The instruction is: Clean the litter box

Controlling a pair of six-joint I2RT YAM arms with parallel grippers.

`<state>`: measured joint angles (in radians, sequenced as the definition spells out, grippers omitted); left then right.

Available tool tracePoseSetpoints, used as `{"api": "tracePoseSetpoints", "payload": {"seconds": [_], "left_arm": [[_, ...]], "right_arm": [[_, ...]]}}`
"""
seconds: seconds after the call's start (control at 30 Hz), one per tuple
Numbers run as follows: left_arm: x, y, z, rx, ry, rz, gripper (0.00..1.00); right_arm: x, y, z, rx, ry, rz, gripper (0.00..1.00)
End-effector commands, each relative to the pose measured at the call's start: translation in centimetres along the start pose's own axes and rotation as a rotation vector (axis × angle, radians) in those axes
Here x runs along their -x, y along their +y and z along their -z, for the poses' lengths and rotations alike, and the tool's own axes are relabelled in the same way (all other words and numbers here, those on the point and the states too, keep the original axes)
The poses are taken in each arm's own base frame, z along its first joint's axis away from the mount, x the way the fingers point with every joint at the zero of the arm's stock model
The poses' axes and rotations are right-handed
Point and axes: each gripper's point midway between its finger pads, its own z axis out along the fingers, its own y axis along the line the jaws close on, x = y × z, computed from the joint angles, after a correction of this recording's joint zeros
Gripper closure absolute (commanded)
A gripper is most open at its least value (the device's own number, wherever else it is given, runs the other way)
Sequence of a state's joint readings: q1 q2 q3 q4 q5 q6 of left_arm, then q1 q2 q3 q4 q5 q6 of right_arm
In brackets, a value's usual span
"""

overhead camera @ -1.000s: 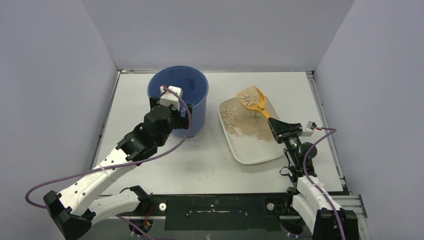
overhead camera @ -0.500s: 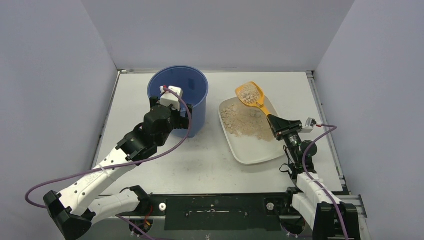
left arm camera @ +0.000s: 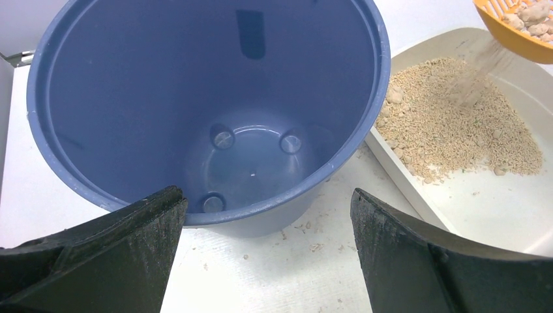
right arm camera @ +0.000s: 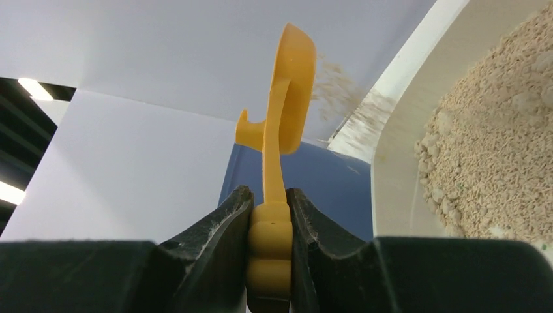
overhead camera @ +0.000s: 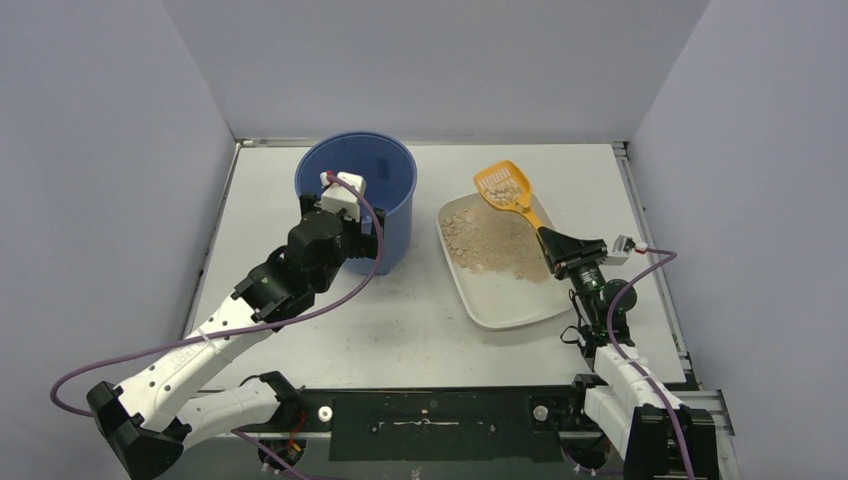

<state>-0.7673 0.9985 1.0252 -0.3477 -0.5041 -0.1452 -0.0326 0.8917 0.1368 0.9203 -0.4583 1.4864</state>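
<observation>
Right gripper (right arm camera: 269, 203) is clamped on the handle of a yellow slotted scoop (overhead camera: 503, 187), holding its bowl raised above the far end of the litter box (overhead camera: 500, 318). That white tray sits on the right half of the table (overhead camera: 420, 330), angled, just beside the blue bucket (overhead camera: 392, 168) but not touching it, with tan litter heaped in its far half.

From above, the scoop looks nearly flat. The right wrist view shows it edge-on with fine grains spilling from it into the tray. The left wrist view shows pale clumps (left arm camera: 531, 12) lying in the scoop's bowl, a blurred stream of litter (left arm camera: 479, 62) under it, and the bucket's bare blue floor.

Left gripper (left arm camera: 267, 205) has its jaws spread wide, holding nothing, at the bucket's near rim. The left arm stretches diagonally from its base, its elbow bent. The right arm rises in a tight fold, its gripper pointing toward the far left, over the tray's right edge.
</observation>
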Motion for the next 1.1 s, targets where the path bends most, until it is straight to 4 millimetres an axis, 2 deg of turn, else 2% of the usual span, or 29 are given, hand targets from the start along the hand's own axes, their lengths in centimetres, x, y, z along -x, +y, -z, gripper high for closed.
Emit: {"api": "tracePoseSetpoints", "payload": {"seconds": [0.0, 0.03, 0.13, 0.23, 0.27, 0.33, 0.37, 0.47, 0.53, 0.57, 0.63, 0.73, 0.83, 0.9, 1.07], "left_arm": [[1.6, -0.5, 0.3, -0.023, -0.054, 0.023, 0.05], [1.6, -0.4, 0.3, -0.022, -0.053, 0.022, 0.05], [1.5, -0.5, 0.3, -0.023, -0.050, 0.021, 0.05], [1.6, -0.5, 0.2, -0.024, -0.052, 0.024, 0.05], [1.5, -0.4, 0.2, -0.019, -0.049, 0.021, 0.05], [1.6, -0.5, 0.3, -0.024, -0.050, 0.022, 0.05], [1.6, -0.6, 0.3, -0.027, -0.052, 0.024, 0.05], [1.6, -0.5, 0.2, -0.023, -0.053, 0.024, 0.05], [1.6, -0.5, 0.3, -0.024, -0.051, 0.023, 0.05], [1.7, -0.5, 0.4, -0.026, -0.054, 0.026, 0.05], [1.8, -0.4, 0.5, -0.025, -0.061, 0.030, 0.05], [1.9, -0.5, 0.6, -0.028, -0.063, 0.032, 0.05], [1.9, -0.6, 0.6, -0.035, -0.063, 0.031, 0.05], [2.0, -0.5, 0.6, -0.032, -0.066, 0.033, 0.05], [2.5, -0.5, 1.1, -0.045, -0.089, 0.046, 0.05]], "right_arm": [[-0.1, 2.6, -0.4, 0.084, 0.009, 0.041, 1.00], [-0.4, 2.8, -0.5, 0.088, 0.027, 0.055, 1.00], [1.4, 1.3, 0.2, 0.031, -0.046, 0.018, 1.00], [-0.6, 2.8, -0.4, 0.080, 0.040, 0.046, 1.00], [-0.6, 2.8, -0.4, 0.081, 0.043, 0.054, 1.00], [1.3, 1.5, 0.0, 0.029, -0.036, 0.016, 1.00], [1.4, 2.0, 0.1, 0.050, -0.049, 0.010, 1.00], [-0.6, 3.1, -0.8, 0.071, 0.047, 0.061, 1.00], [0.6, 2.0, -0.5, 0.029, -0.007, 0.022, 1.00], [0.8, 2.2, -0.3, 0.043, -0.023, 0.020, 1.00], [-0.4, 2.4, -0.6, 0.043, 0.037, 0.052, 1.00], [0.9, 1.4, 0.0, 0.015, -0.019, 0.009, 1.00], [-0.5, 2.5, -0.7, 0.046, 0.036, 0.050, 1.00], [-0.4, 2.3, -0.7, 0.036, 0.030, 0.043, 1.00], [-0.2, 4.0, -1.0, 0.070, 0.036, 0.068, 1.00]]}}
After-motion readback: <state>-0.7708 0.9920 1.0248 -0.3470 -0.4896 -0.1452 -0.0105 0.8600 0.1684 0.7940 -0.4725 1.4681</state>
